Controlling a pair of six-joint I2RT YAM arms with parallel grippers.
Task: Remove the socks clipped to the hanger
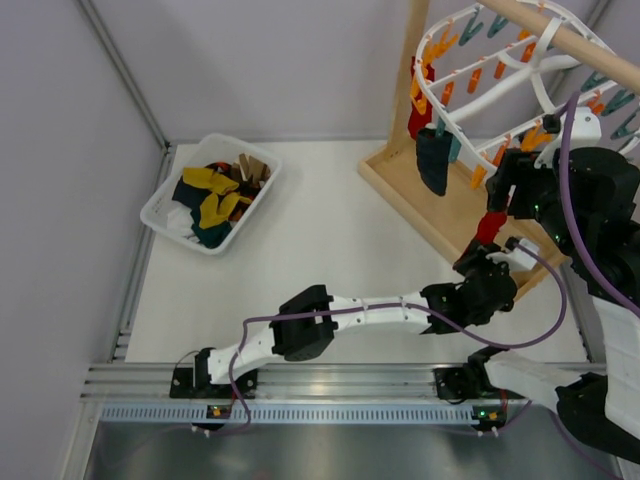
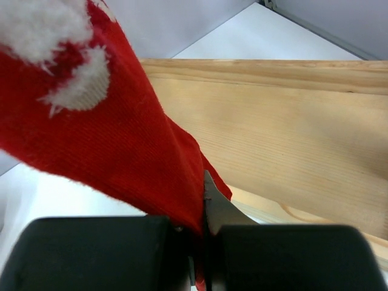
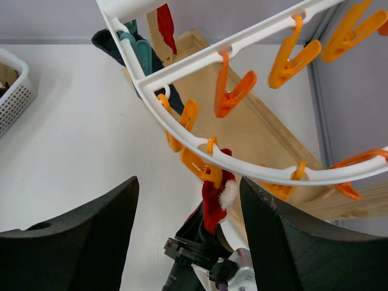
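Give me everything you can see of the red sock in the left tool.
The red sock is soft ribbed knit with fluffy white patches. It hangs stretched and slanted below the white rim of the hanger, its upper end at an orange clip that seems to pinch it. Its lower end is clamped in the shut left tool. The wooden stand base lies behind it. The open right tool hovers close, not touching it.

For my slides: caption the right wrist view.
Left gripper grips a red sock hanging from an orange clip on the white hanger, framed by the open right gripper.
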